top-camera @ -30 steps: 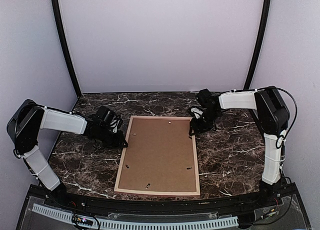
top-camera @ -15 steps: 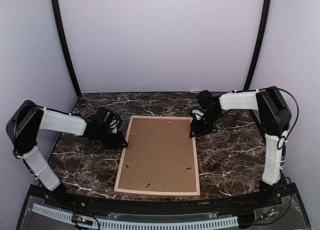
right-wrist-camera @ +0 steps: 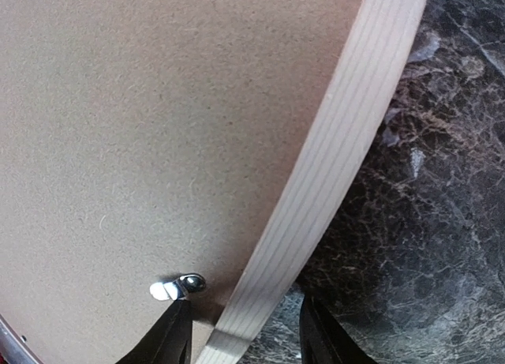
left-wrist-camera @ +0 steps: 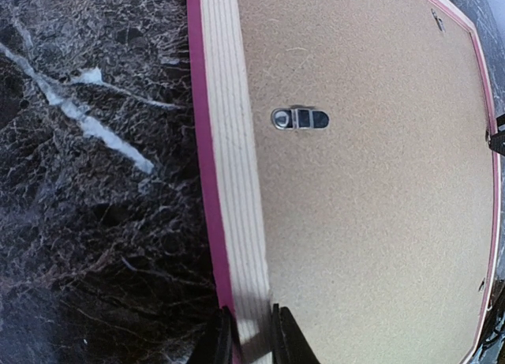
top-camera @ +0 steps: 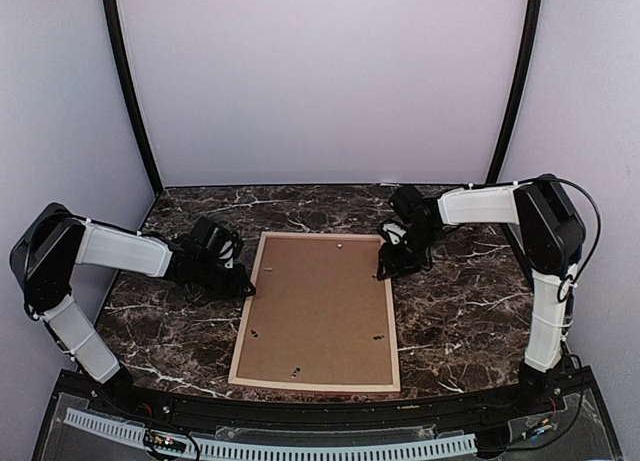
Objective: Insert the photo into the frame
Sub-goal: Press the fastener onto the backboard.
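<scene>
Nudging along since a second ago, the right gripper [top-camera: 385,264] is sitting a touch lower in the overhead view, near the upper right corner of the frame [top-camera: 315,385]. The left arm and the frame itself are lying where they were.

The frame is lying face down in the middle of the table [top-camera: 460,311], pale wood upward, with the brown backing board [top-camera: 318,306] filling it. The photo is showing in none of the views, so whether it is already under the board cannot be told.

The left gripper [left-wrist-camera: 251,332] is pinching the left rail near the upper left corner, its fingers narrow and pressing on both sides of the wood. The right gripper [right-wrist-camera: 245,332] is straddling the right rail with its fingers half spread. A gap of dark marble is showing beside the outer finger, so it is not yet clamping.

The arms seem to be taking hold of the top end of the frame, judging from this pose, to lift or turn it. Doing that well is calling for the right fingers to close squarely on the rail first, clear of the metal turn clip [right-wrist-camera: 178,287] just beside the inner finger. Both wrists should then be rising together, since the thin rails are likely to twist under an uneven pull and the board could be slipping loose if a clip [left-wrist-camera: 300,118] gets knocked.
</scene>
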### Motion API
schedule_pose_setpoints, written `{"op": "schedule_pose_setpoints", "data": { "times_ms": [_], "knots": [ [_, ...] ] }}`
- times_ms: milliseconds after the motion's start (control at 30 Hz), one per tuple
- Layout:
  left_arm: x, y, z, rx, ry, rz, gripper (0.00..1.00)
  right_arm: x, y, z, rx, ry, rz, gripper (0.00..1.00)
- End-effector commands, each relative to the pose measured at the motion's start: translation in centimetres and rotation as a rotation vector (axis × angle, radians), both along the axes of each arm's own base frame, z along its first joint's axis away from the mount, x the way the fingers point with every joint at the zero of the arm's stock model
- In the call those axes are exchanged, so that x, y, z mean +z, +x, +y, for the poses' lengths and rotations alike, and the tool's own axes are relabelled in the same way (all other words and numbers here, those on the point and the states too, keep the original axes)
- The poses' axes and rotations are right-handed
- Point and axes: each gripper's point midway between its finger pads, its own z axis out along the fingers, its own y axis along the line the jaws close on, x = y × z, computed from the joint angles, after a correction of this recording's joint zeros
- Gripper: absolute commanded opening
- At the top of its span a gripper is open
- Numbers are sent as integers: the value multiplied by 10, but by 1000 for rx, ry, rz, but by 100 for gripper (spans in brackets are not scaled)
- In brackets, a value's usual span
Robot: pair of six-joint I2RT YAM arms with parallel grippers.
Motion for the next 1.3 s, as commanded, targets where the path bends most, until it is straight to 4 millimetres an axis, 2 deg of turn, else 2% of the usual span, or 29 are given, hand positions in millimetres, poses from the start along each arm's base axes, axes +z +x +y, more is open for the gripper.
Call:
{"op": "schedule_pose_setpoints", "data": {
  "times_ms": [0, 200, 567, 933, 1267],
  "knots": [
    [-16, -22, 4, -26, 30, 78, 0, -11, -20, 8, 11, 6, 57, 47],
    [-16, -23, 3, -30, 29, 78, 0, -15, -16, 13, 15, 5, 52, 47],
    [-14, -23, 1, -41, 27, 77, 0, -20, 5, 16, -29, 2, 10, 45],
    [-17, -25, 2, -44, 32, 83, 0, -20, 19, 22, -52, 44, -13, 49],
    [-16, -25, 2, -48, 33, 82, 0, -23, 34, 18, -124, 49, -41, 49]
  ]
}}
